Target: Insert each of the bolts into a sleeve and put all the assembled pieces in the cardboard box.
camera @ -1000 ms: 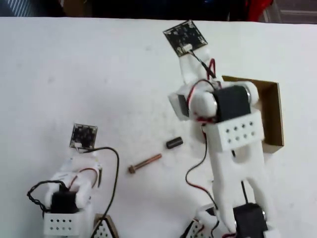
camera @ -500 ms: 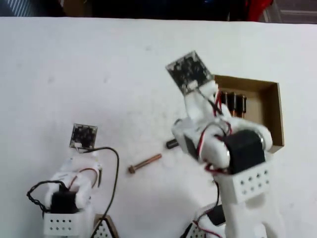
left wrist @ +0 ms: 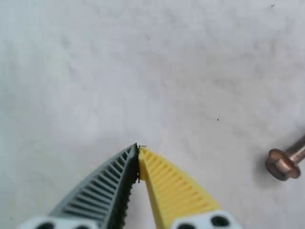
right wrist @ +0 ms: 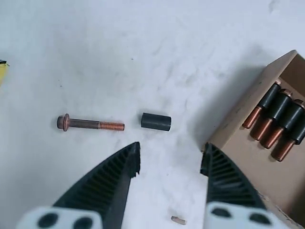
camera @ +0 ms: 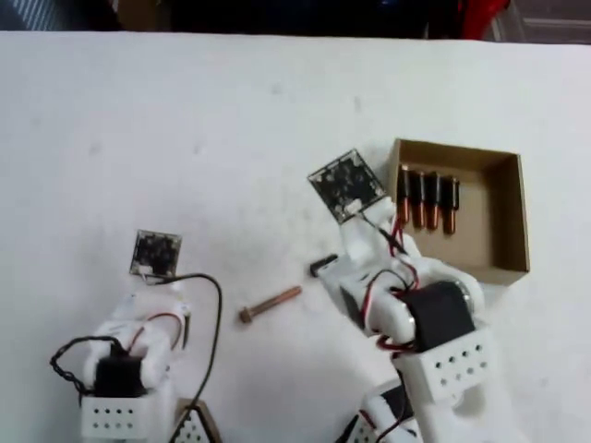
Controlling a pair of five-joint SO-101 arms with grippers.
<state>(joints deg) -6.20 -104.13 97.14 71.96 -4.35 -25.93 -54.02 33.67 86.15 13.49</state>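
Right gripper point(right wrist: 170, 152): spread wide, holding nothing. It hangs over the table point(camera: 185, 111), and the sleeve point(right wrist: 156, 121) lies just ahead of its tips.
Left gripper point(left wrist: 138, 150): tips pinched together, empty, at lower left of the high view. The head of the bolt point(left wrist: 285, 163) is near it.
Sleeve: loose, on its side, just right of centre in the high view, partly tucked under the right arm.
Bolt: loose, flat on the table at lower centre. Its threaded end points at the sleeve, close but not touching.
Cardboard box point(camera: 522, 212): right of centre, with four assembled pieces point(camera: 427, 198) side by side against its upper wall.
Progress: my read is that you have one pair left to mate and box.
Risk 1: the sleeve is round and lying down. If one finger touches first, you'll likely roll it toward the bolt or the box.
Risk 2: the jaws are this wide near both parts — come down off-centre and you could knock the bolt askew or pin both.
Risk 3: one finger sits near the box wall, so a sideways sweep could shove the box.
Risk 4: the left gripper must open before it can take the bolt — a tilted grip would likely jam the thread at the sleeve mouth.
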